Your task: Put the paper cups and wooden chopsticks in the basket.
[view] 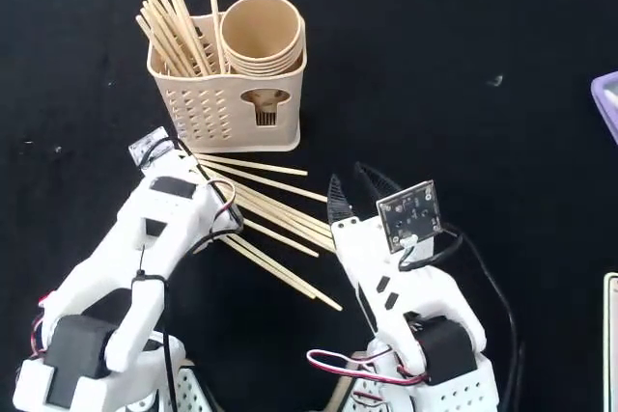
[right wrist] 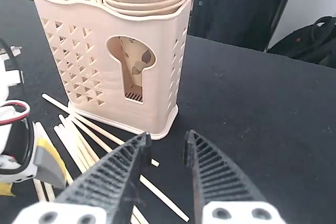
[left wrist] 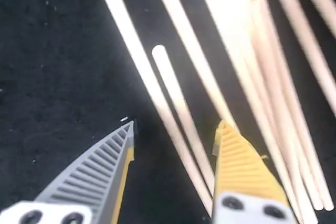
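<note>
Left end effector (left wrist: 174, 127): released, jaws spread and low over the black tabletop (view: 463, 123), toward its near edge. Two of the loose chopsticks (view: 280, 214) lie between the jaws; others lie just beside the yellow jaw.

Basket (view: 227, 108): upright toward the far edge, left of centre. The paper cups (view: 263, 31) are stacked in its right compartment and a bundle of stored chopsticks (view: 174, 26) leans in its left compartment.

The loose chopsticks fan across the tabletop from in front of the basket to between the two arms.

Right end effector (right wrist: 168, 137): released, holding nothing, poised above the tabletop in front of the basket.

Assessment: the step in hand appears to be a pickup by the left arm. Recommend:
- Settle the jaws flat onto the tabletop before clenching.
- Grip across the sticks near their middle, so they do not tip.
- Take only the pair between the jaws.
- Lift well clear of the rim before going to the left compartment.
</note>
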Controlling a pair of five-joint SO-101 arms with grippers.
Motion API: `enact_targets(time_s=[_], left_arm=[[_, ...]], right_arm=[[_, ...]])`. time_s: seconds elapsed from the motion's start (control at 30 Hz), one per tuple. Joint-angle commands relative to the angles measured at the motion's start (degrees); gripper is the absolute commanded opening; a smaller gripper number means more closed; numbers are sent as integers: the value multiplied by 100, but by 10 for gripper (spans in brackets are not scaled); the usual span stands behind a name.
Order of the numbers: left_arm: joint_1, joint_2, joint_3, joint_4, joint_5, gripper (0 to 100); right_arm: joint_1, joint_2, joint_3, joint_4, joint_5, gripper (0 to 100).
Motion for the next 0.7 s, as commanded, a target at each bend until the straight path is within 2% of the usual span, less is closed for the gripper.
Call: enact_targets(time_s=[0.0,0.2,0.27,0.47,0.6,0.67], left_arm=[[31,-53,-31,-141,79,247],[-31,1090,-470,-273,53,242],[-84,1486,-901,167,-35,242],[-40,2215,-1701,1618,-1116,241],[-48,2295,-1684,2048,-1521,241],[-40,2295,-1666,2057,-1556,203]], right_arm=[[88,-101,-22,-149,9,116],[88,-119,-22,-123,9,116],[88,-119,-22,-123,9,116],[88,-119,-22,-123,9,116],[88,-119,-22,-141,9,116],[88,-119,-22,-141,9,116]])
